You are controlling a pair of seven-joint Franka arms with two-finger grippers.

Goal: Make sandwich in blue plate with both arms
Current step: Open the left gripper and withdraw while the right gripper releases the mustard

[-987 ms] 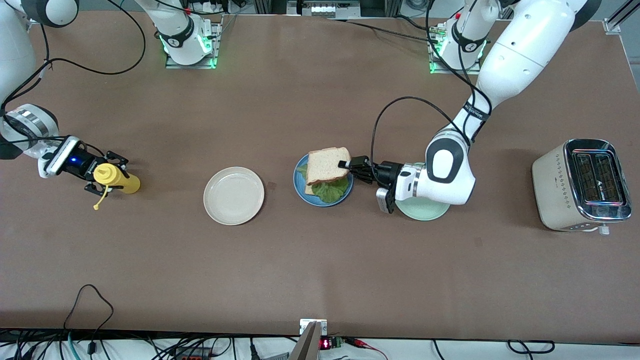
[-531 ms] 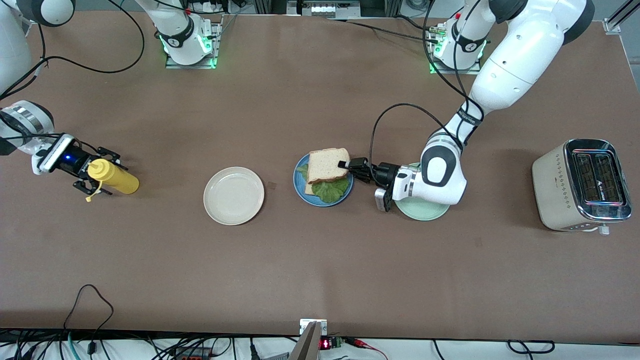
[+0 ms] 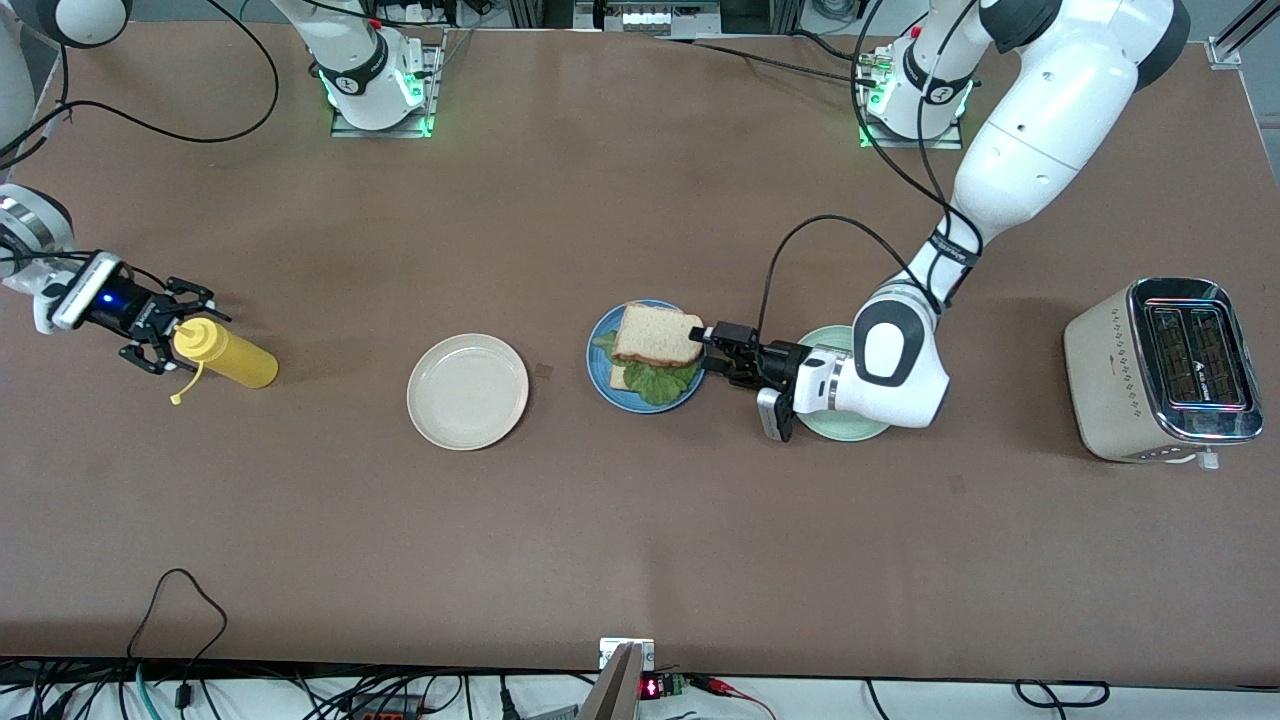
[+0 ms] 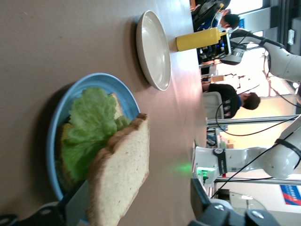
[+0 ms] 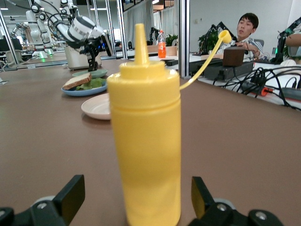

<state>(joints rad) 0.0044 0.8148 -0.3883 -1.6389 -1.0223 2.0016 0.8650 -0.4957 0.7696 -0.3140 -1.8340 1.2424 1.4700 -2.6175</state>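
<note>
At the right arm's end of the table the right gripper (image 3: 168, 330) sits low by the yellow bottle (image 3: 226, 352), its jaws spread wide — the right wrist view shows the bottle (image 5: 146, 141) standing upright between the two fingers (image 5: 70, 195) with a gap on each side, so nothing is gripped. The bottle's cap (image 5: 225, 36) hangs open on its strap.

Next along the table (image 3: 640, 520) comes the white plate (image 3: 467, 391), bare, well apart from the bottle.

Then the blue plate (image 3: 598, 372), near the middle of the table. The sandwich (image 3: 655, 350) lies in it: a top bread slice (image 3: 657, 336), lettuce (image 3: 662, 381) showing at the edge nearer the front camera, and a bit of the lower slice beneath. In the left wrist view the top slice (image 4: 120, 181) leans on the lettuce (image 4: 91, 127), tilted, not flat.

Just beside the plate, toward the left arm's end, the left gripper (image 3: 722, 348) sits with its jaws parted — holding nothing, its tips close to the top slice's edge. Its wrist is over the green plate (image 3: 835, 340), which is mostly hidden.

The toaster (image 3: 1165, 370) stands at the left arm's end.
</note>
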